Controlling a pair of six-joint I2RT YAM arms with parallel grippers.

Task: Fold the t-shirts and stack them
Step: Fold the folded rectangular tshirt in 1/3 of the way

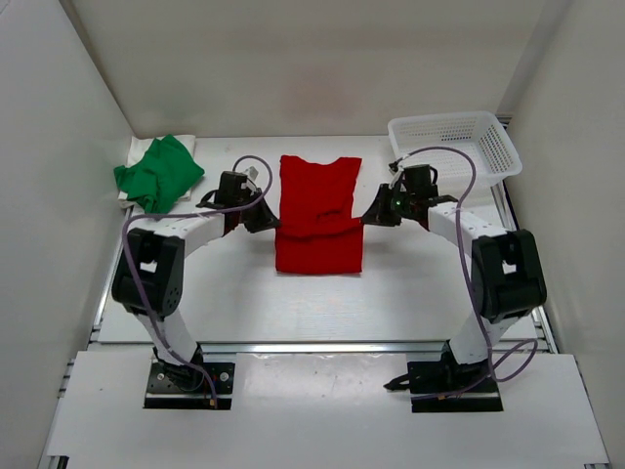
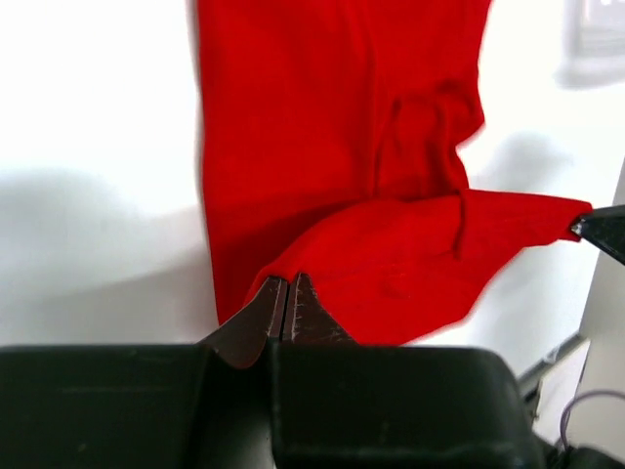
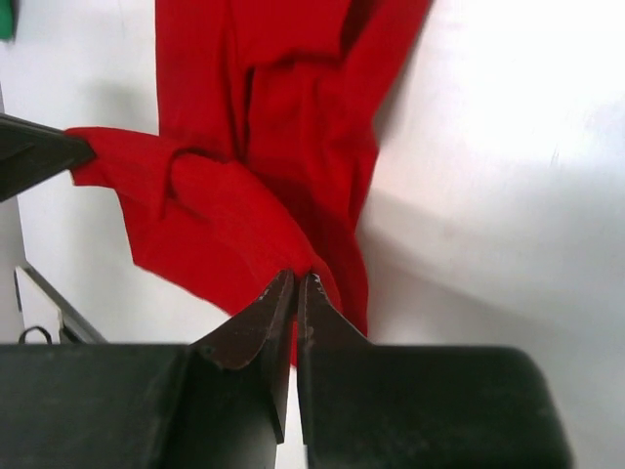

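The red t-shirt (image 1: pixel 317 210) lies in the middle of the table, narrow and long. Its near part is raised into a fold between the two grippers. My left gripper (image 1: pixel 267 217) is shut on the fold's left corner (image 2: pixel 285 283). On the other side, my right gripper (image 1: pixel 370 216) is shut on the right corner (image 3: pixel 299 278). In each wrist view the red cloth (image 2: pixel 391 264) (image 3: pixel 225 225) stretches across to the other gripper's tip. The green t-shirt (image 1: pixel 158 174) lies bunched at the back left. It rests on a cream-white t-shirt (image 1: pixel 138 149), of which only the edges show.
A white mesh basket (image 1: pixel 455 147) stands at the back right, close behind my right arm. White walls close in the left, right and back sides of the table. A metal rail (image 1: pixel 322 347) runs along the table's near edge.
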